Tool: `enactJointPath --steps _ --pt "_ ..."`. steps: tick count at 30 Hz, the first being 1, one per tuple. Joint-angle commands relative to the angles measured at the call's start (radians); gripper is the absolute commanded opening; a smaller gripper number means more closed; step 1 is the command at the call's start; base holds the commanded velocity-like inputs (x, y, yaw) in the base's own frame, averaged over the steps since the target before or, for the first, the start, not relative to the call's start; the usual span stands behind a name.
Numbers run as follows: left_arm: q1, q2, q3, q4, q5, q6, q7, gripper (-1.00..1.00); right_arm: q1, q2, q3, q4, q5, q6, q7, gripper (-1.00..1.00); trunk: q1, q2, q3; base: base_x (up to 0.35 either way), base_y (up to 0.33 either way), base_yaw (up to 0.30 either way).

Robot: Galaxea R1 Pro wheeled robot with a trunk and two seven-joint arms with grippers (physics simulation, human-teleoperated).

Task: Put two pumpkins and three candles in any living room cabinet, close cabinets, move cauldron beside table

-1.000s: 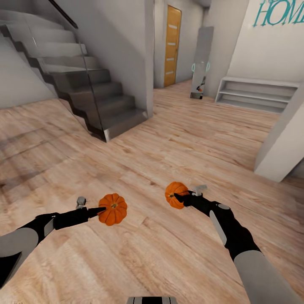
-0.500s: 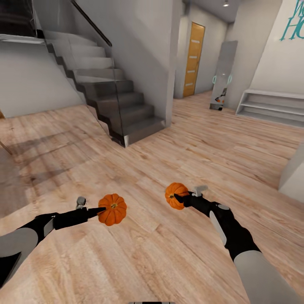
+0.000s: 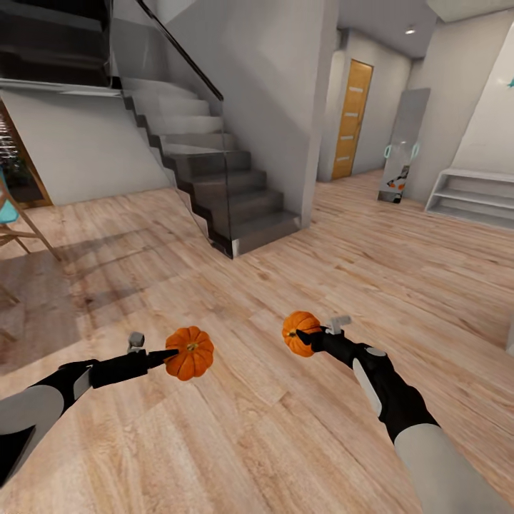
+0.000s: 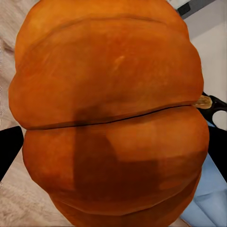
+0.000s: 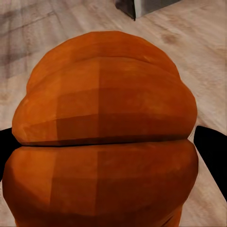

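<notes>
I carry two orange ribbed pumpkins above the wood floor. My left gripper (image 3: 173,355) is shut on the larger-looking pumpkin (image 3: 191,353), which crowds the left wrist view as a pumpkin (image 4: 111,113) with its tan stem at one side. My right gripper (image 3: 298,334) is shut on the other pumpkin (image 3: 300,331); up close that pumpkin (image 5: 104,132) sits between two dark fingertips (image 5: 213,146). The candles, the cabinet and the cauldron are out of view.
A grey staircase (image 3: 214,178) with a glass side panel rises ahead at left. An orange door (image 3: 352,120) stands down the hallway, with low white shelves (image 3: 471,196) at right. A wooden chair leg (image 3: 28,232) shows at the left edge. Bare wood floor (image 3: 250,421) lies around me.
The whole view has swung left: the staircase, door and shelves slid rightward and a chair came in at the left edge. Both arms hold their pumpkins in the same pose.
</notes>
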Motion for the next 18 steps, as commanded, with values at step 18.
enactJointPath --steps 18 --pt "-0.004 0.006 0.002 0.001 0.000 0.000 -0.001 -1.00 0.000 0.011 0.006 0.001 0.001 0.000 -0.003 -1.00 -0.033 0.054 0.037 0.000 0.000 0.120"
